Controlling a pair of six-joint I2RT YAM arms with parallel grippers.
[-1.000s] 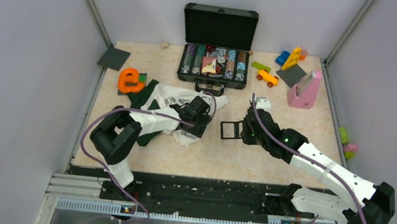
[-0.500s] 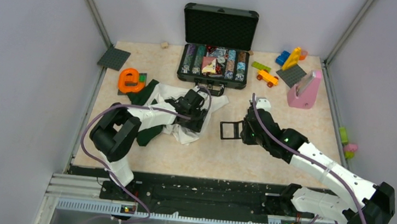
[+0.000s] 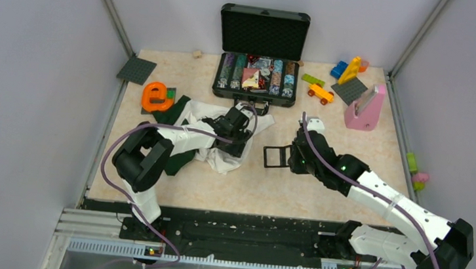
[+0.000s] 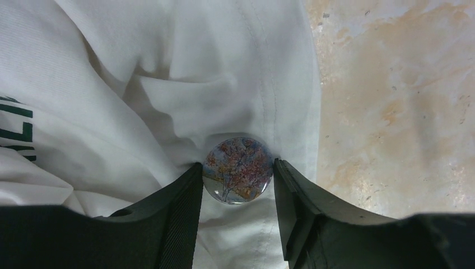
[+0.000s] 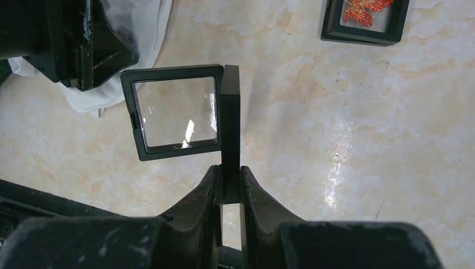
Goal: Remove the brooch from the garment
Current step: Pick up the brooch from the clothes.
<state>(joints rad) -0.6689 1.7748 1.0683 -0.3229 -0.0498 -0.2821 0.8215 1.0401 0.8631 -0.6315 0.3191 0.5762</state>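
Note:
The brooch (image 4: 238, 170) is a round glossy badge showing a reddish tree, pinned to the crumpled white and dark green garment (image 3: 199, 113) (image 4: 168, 84). My left gripper (image 4: 238, 174) (image 3: 236, 126) rests on the cloth, its fingers pressed against both sides of the badge. The brooch is too small to make out in the top view. My right gripper (image 5: 228, 180) (image 3: 293, 158) is right of the garment, shut on the edge of an open black display frame (image 5: 229, 112) (image 3: 276, 156) with a clear window.
An open black case (image 3: 261, 51) holding coloured items stands at the back. An orange letter e (image 3: 154, 96), an orange toy car (image 3: 320, 92), blocks (image 3: 350, 69) and a pink stand (image 3: 364, 108) lie around. Another black frame (image 5: 330, 28) holds an orange-red piece.
My left gripper has moved a little away from the arm bases across the garment, and the cloth has shifted with it. The right arm and its frame have stayed put.

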